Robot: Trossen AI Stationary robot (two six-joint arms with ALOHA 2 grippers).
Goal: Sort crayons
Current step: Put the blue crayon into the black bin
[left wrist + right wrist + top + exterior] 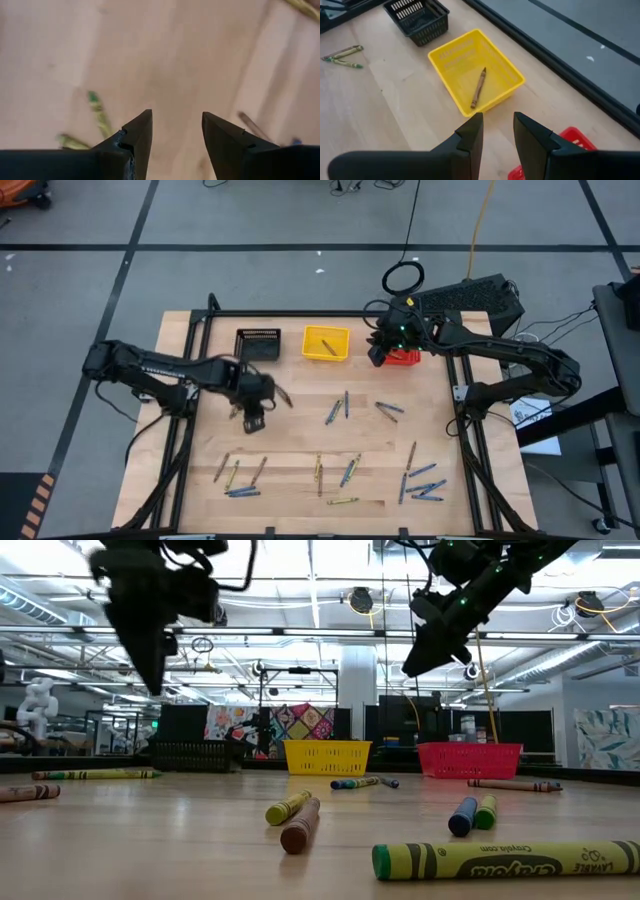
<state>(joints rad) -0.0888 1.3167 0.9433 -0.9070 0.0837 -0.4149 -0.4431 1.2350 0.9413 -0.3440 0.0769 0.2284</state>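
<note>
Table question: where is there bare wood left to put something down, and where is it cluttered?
Bare wood lies on the table left of the black basket, and between the yellow basket and the mid-table crayons. Crayons along the near edge crowd it. The left gripper hovers mid-left, the right gripper by the red basket.

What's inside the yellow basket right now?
One crayon, olive-tan, lies diagonally inside the yellow basket; the rest of its floor is bare. Nothing covers it in the right wrist view, though its near wall hides a thin strip of the floor.
</note>
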